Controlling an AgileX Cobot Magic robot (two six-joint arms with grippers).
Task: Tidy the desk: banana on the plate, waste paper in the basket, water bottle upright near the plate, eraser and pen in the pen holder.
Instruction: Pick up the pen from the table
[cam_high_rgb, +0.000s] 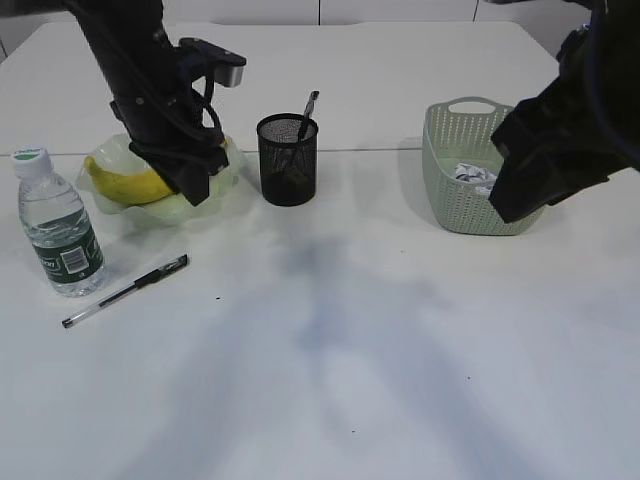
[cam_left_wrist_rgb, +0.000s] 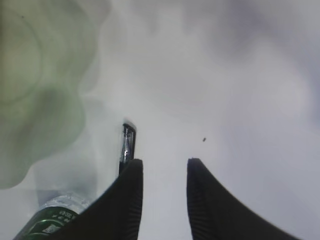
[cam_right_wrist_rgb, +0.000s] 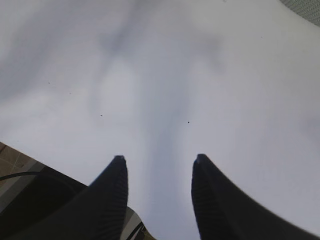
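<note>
The yellow banana (cam_high_rgb: 128, 183) lies on the pale green wavy plate (cam_high_rgb: 200, 208) at the left. Just above the plate's near edge hangs my left gripper (cam_high_rgb: 196, 190), open and empty (cam_left_wrist_rgb: 164, 162). The water bottle (cam_high_rgb: 55, 235) stands upright to the left of the plate. A pen (cam_high_rgb: 125, 291) lies on the desk in front of it; its end (cam_left_wrist_rgb: 128, 142) shows beside my left finger. A second pen (cam_high_rgb: 307, 112) stands in the black mesh pen holder (cam_high_rgb: 287, 160). Waste paper (cam_high_rgb: 472, 175) lies in the sage basket (cam_high_rgb: 470, 215). My right gripper (cam_right_wrist_rgb: 159, 159) is open over bare desk. The eraser is hidden.
The right arm (cam_high_rgb: 560, 140) hangs over the basket's right side and hides part of it. The white desk (cam_high_rgb: 350, 350) stretches bare in front, with a seam (cam_high_rgb: 370, 150) running behind the pen holder. The desk's near edge and a dark base show in the right wrist view.
</note>
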